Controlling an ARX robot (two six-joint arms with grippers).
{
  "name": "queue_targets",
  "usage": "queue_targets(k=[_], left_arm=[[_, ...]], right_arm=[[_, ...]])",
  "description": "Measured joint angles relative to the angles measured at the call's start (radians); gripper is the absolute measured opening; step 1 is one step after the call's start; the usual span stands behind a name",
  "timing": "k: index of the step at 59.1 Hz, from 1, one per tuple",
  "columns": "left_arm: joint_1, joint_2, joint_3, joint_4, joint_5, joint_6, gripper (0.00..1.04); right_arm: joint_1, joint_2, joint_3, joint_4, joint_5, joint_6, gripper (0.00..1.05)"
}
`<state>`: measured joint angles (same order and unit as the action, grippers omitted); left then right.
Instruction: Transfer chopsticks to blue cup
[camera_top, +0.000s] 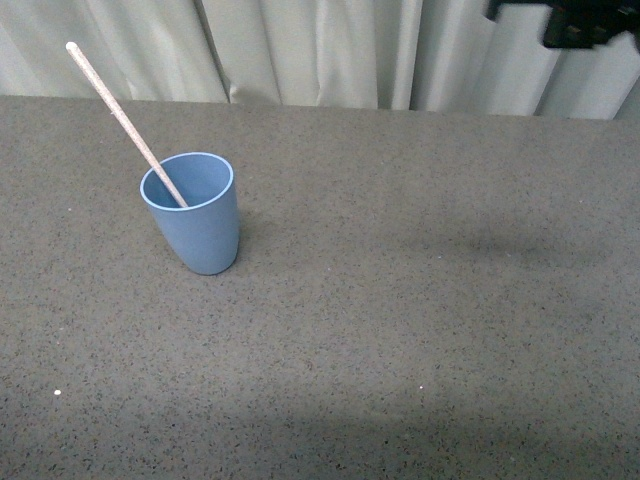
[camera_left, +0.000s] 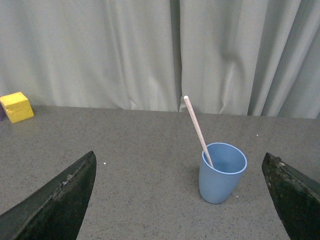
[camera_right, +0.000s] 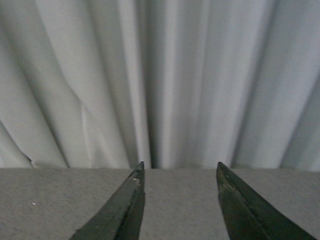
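Note:
The blue cup stands upright on the grey speckled table, left of centre in the front view. The chopstick stands in it, leaning out over the rim toward the far left. Both show in the left wrist view, the cup and the chopstick. My left gripper is open and empty, its jaws wide apart, a short way back from the cup. My right gripper is partly open and empty, facing the curtain. A dark part of the right arm shows at the top right of the front view.
A pale curtain hangs along the table's far edge. A yellow block sits on the table near the curtain, seen only in the left wrist view. The grey table stretches to the right of the cup.

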<state>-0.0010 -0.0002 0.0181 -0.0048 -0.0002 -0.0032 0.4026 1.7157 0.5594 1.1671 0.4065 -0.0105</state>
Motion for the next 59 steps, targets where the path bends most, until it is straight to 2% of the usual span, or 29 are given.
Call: queue_targets(k=[5, 9, 17, 27, 51, 56, 59], left_arm=[[0.0, 0.0, 0.0, 0.0, 0.0, 0.0, 0.98], [0.0, 0.0, 0.0, 0.0, 0.0, 0.0, 0.98], [0.0, 0.0, 0.0, 0.0, 0.0, 0.0, 0.98], [0.0, 0.0, 0.0, 0.0, 0.0, 0.0, 0.98], [0.0, 0.0, 0.0, 0.0, 0.0, 0.0, 0.98], [0.0, 0.0, 0.0, 0.0, 0.0, 0.0, 0.98], [0.0, 0.0, 0.0, 0.0, 0.0, 0.0, 0.98]], right_arm=[[-0.04, -0.072, -0.104, 0.008, -0.046, 0.0, 0.18], [-0.085, -0.161, -0.2, 0.008, -0.093, -0.002, 0.0], [-0.159, -0.325, -0.329, -0.023, -0.177, 0.0, 0.01], [-0.222, -0.47, -0.415, -0.086, -0.229, 0.0, 0.01], [-0.311, -0.8, -0.519, -0.309, -0.315, 0.001, 0.01], [-0.364, -0.866, -0.531, -0.364, -0.394, 0.001, 0.01], [-0.386, -0.907, -0.537, -0.397, -0.401, 0.002, 0.01]])
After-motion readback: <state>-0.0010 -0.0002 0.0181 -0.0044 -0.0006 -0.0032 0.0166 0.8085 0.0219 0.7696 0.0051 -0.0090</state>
